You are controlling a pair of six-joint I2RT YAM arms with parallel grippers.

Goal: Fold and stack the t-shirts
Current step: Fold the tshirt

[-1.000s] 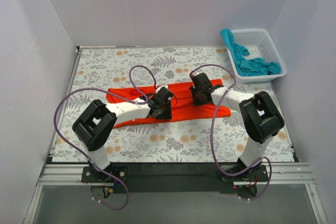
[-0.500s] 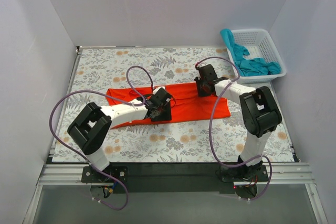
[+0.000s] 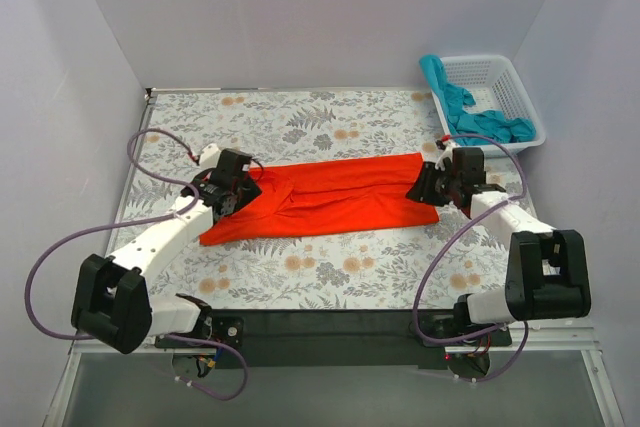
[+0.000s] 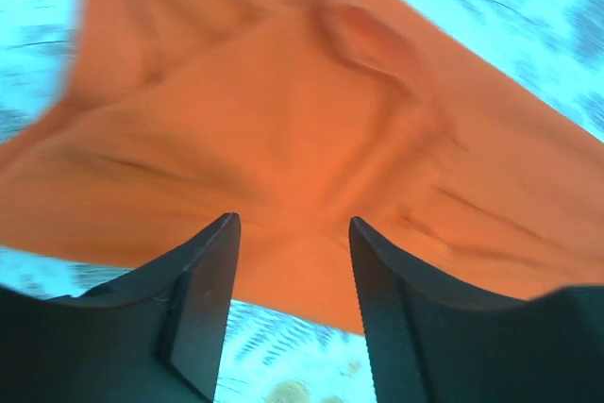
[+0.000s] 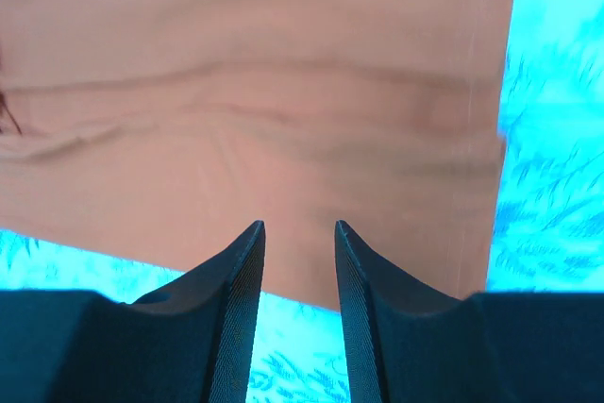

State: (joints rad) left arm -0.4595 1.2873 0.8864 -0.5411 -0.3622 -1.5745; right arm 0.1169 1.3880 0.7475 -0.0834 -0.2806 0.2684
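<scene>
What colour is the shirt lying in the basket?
Teal blue shirt, clearest in the top external view.

orange-red t-shirt (image 4: pixel 283 139) blurred, apparently creased, cut off at the edges.

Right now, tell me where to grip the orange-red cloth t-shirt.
I'd pinch the orange-red t-shirt at both short ends, left claw at the rumpled sleeve end, right claw at the straight edge, each from outside: it lies flat as a long band.
</scene>
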